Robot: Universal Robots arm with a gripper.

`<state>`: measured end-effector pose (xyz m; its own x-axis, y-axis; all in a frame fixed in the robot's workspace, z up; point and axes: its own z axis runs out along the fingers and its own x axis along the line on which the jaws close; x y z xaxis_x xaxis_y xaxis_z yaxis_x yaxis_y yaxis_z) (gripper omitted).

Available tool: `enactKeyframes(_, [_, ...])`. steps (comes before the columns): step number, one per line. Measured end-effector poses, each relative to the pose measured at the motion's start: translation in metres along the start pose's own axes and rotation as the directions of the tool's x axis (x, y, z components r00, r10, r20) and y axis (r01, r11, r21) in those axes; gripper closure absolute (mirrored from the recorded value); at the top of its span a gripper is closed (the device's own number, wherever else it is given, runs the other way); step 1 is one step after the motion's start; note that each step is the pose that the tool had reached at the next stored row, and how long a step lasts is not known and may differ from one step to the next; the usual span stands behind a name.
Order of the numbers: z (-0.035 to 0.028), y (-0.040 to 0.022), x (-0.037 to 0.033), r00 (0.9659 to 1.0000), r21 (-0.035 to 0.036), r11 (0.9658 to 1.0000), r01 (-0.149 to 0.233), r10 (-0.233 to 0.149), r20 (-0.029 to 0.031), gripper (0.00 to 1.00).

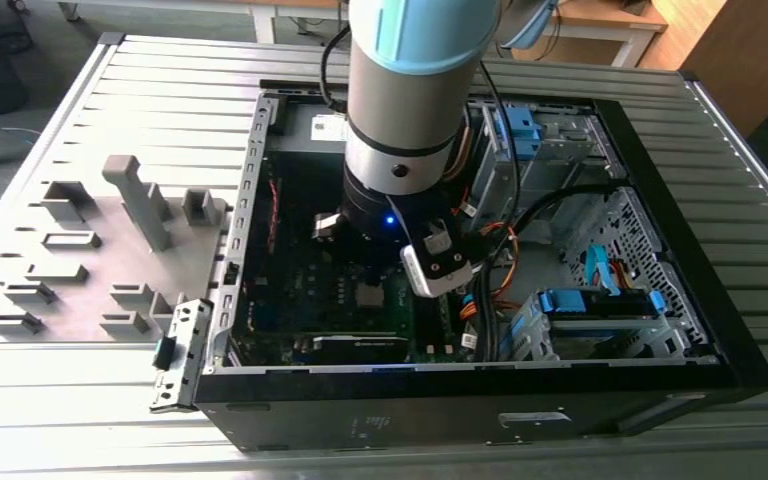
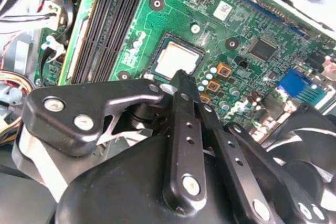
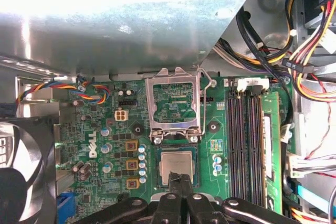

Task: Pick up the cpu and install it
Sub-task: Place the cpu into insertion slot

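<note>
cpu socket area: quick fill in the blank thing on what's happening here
The cpu lies flat in its ____ on the motherboard. The socket's metal retention frame stands ____. The gripper, jaws ____, hangs close above the cpu's edge.
Missing words: socket; open; shut.

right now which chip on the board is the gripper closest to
The cpu, the silver-faced square lying in the socket right at the tip of the gripper; the black chip sits farther off across the board.
</note>
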<state>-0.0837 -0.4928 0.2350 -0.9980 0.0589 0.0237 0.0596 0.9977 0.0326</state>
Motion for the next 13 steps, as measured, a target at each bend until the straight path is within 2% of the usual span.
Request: enactKeyframes(13, [-0.0031,0.0,0.0002,1.0,-0.0005,1.0,0.0,0.0,-0.0003,0.89])
